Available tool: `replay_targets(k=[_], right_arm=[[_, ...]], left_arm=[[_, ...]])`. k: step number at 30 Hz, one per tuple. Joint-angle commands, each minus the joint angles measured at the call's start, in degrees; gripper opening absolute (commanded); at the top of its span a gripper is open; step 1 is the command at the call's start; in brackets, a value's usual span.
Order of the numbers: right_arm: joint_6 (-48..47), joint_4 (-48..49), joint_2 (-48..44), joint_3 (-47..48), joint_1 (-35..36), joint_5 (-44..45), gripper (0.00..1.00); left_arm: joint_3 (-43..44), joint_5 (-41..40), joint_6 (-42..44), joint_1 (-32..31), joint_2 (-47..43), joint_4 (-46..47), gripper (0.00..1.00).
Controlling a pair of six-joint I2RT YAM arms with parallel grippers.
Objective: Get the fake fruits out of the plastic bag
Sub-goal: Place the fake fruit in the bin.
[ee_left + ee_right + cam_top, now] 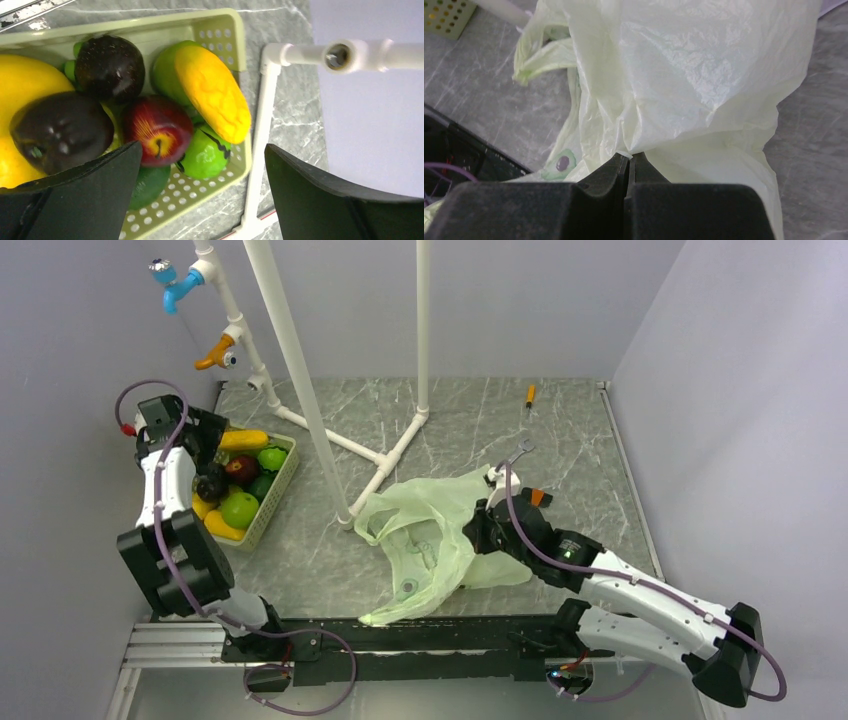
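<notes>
Right gripper (pixel 629 159), jaws closed, is pinching the plastic bag (pixel 684 75), whose thin film could tear or slip; left gripper (pixel 202 150) is hanging wide open, empty, over the basket (pixel 220 25).

My grey marbled table (pixel 480 420) carries a slotted basket (pixel 276 495) at left, the plastic bag (pixel 430 525) in the middle, a white pipe frame (pixel 400 452) — and a small orange tool (pixel 530 394) far back.

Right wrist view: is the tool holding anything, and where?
The right tool pinches a bunched fold of the plastic bag; the left tool, open, holds nothing.
</notes>
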Motion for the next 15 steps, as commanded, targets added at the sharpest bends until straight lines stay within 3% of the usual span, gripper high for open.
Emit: replay_targets(k=[1, 6, 12, 13, 15], right_arm=[[-3.72, -0.15, 3.41, 6.72, -3.21, 4.55, 0.0], [-7.46, 0.19, 11.87, 13.57, -11.35, 2.4, 0.0], [-9.09, -4.02, 19.33, 21.6, -16.93, 8.34, 0.0], [-9.63, -4.91, 19.83, 22.44, -17.44, 9.13, 0.04], [-10.52, -6.96, 19.67, 23.86, -17.99, 10.73, 0.22]], left_arm=[[0.73, -5.08, 3.88, -3.72, -8.41, -2.76, 0.99], [-1.44, -14.5, 9.74, -11.05, -19.47, -8.5, 0.99], [-13.64, -3.21, 19.12, -11.24, -42.93, -7.39, 0.99], [-14.8, -0.32, 21.01, -11.21, -45.94, -7.1, 0.99], [-15.34, 3.58, 22.92, -11.21, -51.64, -7.8, 0.99]])
